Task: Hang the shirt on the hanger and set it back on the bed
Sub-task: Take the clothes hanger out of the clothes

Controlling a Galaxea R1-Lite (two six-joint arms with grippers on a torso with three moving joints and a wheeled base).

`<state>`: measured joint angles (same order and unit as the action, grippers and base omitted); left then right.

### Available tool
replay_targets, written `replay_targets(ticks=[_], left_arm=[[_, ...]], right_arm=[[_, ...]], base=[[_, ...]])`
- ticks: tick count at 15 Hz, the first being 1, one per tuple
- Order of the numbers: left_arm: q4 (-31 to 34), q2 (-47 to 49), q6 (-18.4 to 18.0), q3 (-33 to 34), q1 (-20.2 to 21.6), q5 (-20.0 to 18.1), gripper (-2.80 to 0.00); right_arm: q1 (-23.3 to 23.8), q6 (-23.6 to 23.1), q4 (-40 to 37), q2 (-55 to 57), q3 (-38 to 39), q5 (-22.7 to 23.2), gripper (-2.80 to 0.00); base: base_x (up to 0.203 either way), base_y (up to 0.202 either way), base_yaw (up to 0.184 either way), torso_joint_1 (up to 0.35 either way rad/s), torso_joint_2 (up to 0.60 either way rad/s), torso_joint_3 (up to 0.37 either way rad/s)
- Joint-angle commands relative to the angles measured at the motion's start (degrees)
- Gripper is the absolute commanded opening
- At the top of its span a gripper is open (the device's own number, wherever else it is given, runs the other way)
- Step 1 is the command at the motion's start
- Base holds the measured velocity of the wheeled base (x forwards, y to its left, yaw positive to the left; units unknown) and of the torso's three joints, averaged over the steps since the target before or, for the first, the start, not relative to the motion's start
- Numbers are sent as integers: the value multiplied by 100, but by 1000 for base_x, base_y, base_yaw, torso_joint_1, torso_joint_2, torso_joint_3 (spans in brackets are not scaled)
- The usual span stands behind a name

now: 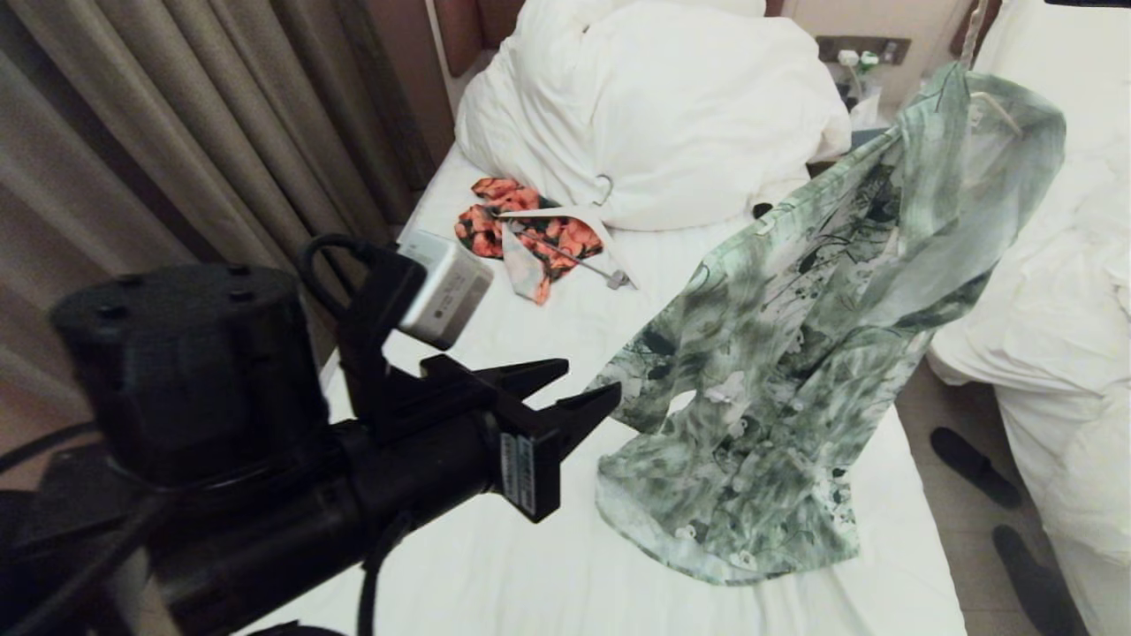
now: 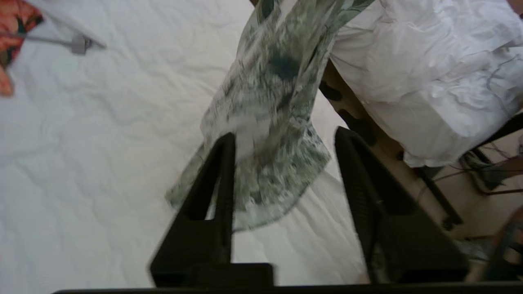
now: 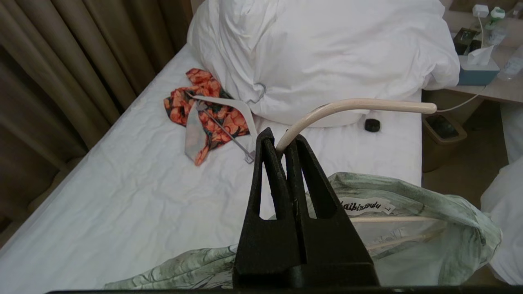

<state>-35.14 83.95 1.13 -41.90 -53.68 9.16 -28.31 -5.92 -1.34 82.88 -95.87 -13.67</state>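
The green-and-white shirt (image 1: 795, 353) hangs on the cream hanger (image 3: 359, 105), high at the right over the bed (image 1: 530, 565). Its lower hem trails on the white sheet. My right gripper (image 3: 282, 141) is shut on the hanger's hook, above the collar and neck label (image 3: 365, 205); it is outside the head view. My left gripper (image 1: 590, 382) stands open just left of the shirt's lower edge, with nothing between its fingers. In the left wrist view the shirt (image 2: 278, 81) hangs beyond the left gripper (image 2: 284, 134).
An orange-red garment with a white hanger (image 1: 530, 234) lies near the pillow heap (image 1: 654, 115). Curtains (image 1: 177, 132) run along the left side. A second bed (image 1: 1060, 309) stands at the right, with dark slippers (image 1: 972, 464) on the floor between. A bin (image 3: 443, 130) sits by the bedside table.
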Motion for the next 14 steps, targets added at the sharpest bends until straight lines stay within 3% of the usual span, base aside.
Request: replay_targets(ticks=[1,4,10,12,13,14], left_arm=[[-408,908,-152,-192,53,-14,0],[-560,1368,-344,-710,201,-63,0],[-589,1681,-394,-881,318,-171,0],[-1034,1968,-407,-1003,315,-155,0],[-1339,2071,-429,-1017,315,-140,-207],[-1434,2099,-489,-1014,314,-134,-280]], right_arm=[[14,-14,-2,44,33,-5,-280],[18,-5,2,62,33,4,-280],[27,-5,2,63,42,13,-280],[27,-5,2,97,42,13,-280],[51,-5,2,97,50,13,-280],[62,-14,2,88,59,22,-280]], base=[[0,0,0,0,0,0],[0,0,0,0,0,0],[0,0,0,0,0,0],[0,0,0,0,0,0],[0,0,0,0,0,0],[0,0,0,0,0,0]])
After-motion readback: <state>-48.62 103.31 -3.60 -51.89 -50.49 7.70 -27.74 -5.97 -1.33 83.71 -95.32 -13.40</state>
